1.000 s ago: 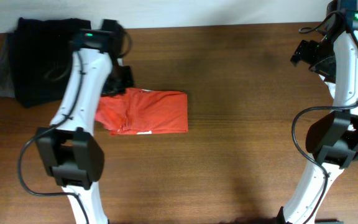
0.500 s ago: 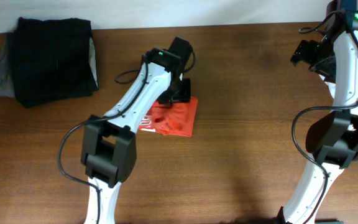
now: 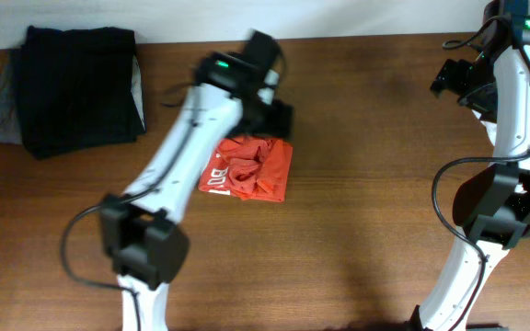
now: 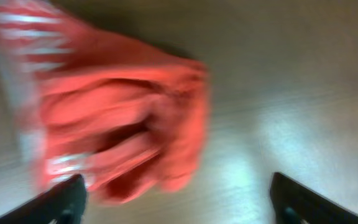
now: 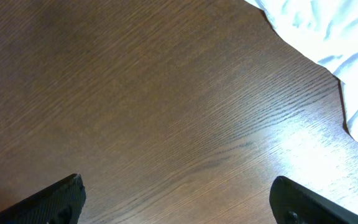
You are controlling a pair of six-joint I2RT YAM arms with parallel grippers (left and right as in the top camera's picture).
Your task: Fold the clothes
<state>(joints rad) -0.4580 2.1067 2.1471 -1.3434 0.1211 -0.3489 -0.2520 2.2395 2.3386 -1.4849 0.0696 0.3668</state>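
Black folded pile [image 3: 76,87], apart from T-shirt [image 3: 251,173]

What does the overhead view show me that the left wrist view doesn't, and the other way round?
Overhead only: the black folded garment at the upper left of the picture, the right arm at the right edge, and the left arm reaching over the middle.
Left wrist only: the left gripper with its fingertips spread wide and nothing between them, though the picture is blurred.
Both: the red-orange T-shirt lying bunched on the wooden table.
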